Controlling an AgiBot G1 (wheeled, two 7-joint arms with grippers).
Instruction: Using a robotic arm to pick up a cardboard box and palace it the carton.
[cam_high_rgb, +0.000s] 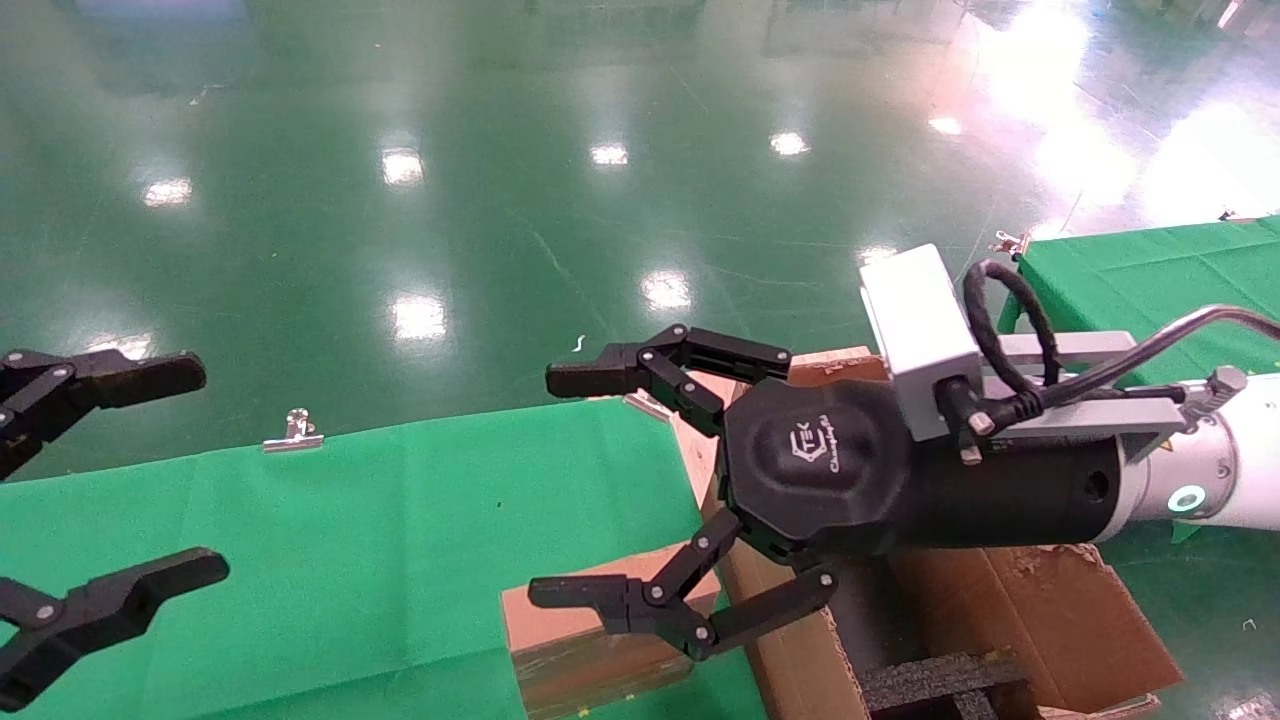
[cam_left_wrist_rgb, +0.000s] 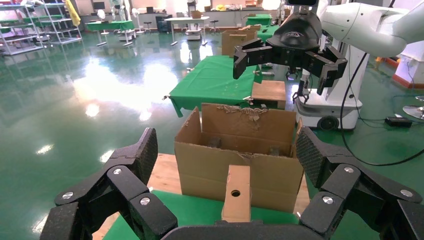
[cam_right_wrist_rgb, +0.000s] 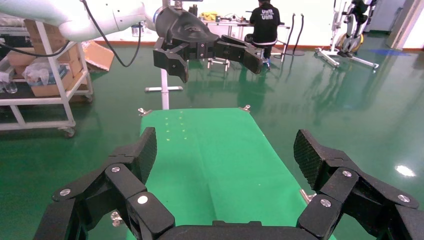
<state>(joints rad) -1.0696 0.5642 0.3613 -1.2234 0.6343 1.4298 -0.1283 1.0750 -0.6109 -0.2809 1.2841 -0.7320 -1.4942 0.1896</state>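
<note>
At the table's left edge the left gripper (cam_high_rgb: 100, 505) hangs idle, fingers spread and holding nothing. The green-clothed table (cam_high_rgb: 350, 540) carries the cardboard box (cam_high_rgb: 590, 640) at its right edge near the front, just beside the carton (cam_high_rgb: 1000, 620) on the table's bare wooden end. Above both, the right gripper (cam_high_rgb: 650, 490) hovers with fingers splayed wide and empty, probably to straddle the box before lifting it across into the carton.

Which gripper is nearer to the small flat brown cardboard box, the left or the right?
Right. The right gripper hovers open just above the small flat brown cardboard box; the left gripper is open, far across the green table.
</note>
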